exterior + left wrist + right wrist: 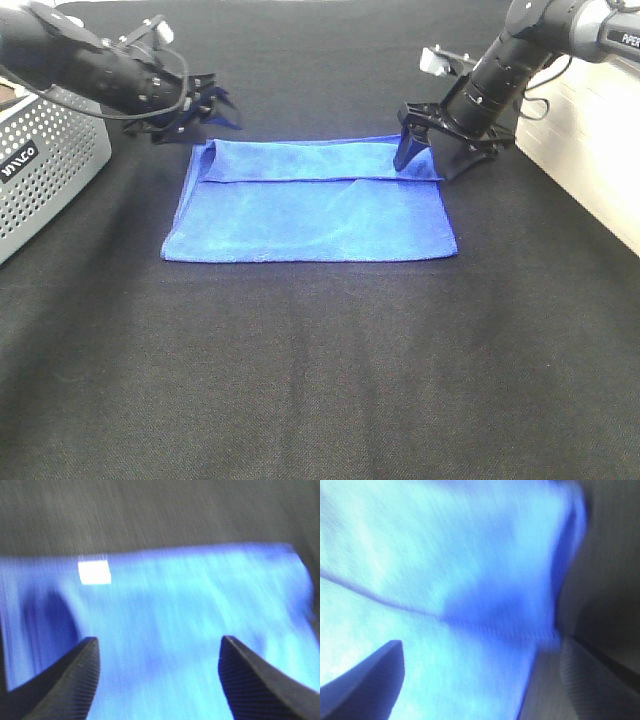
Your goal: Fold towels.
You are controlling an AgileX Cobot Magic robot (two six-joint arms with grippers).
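The towel is soft, matt blue microfibre cloth on a matt black woven tabletop; the basket looks like perforated grey metal.

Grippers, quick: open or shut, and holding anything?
Left gripper: open, holding nothing, over the towel.
Right gripper: open, fingers astride the towel's edge, nothing clamped.

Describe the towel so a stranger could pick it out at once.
Start at the black table. In its far half lies the towel, flat, its far edge folded over. It alone is bright blue; the basket to its left is grey.
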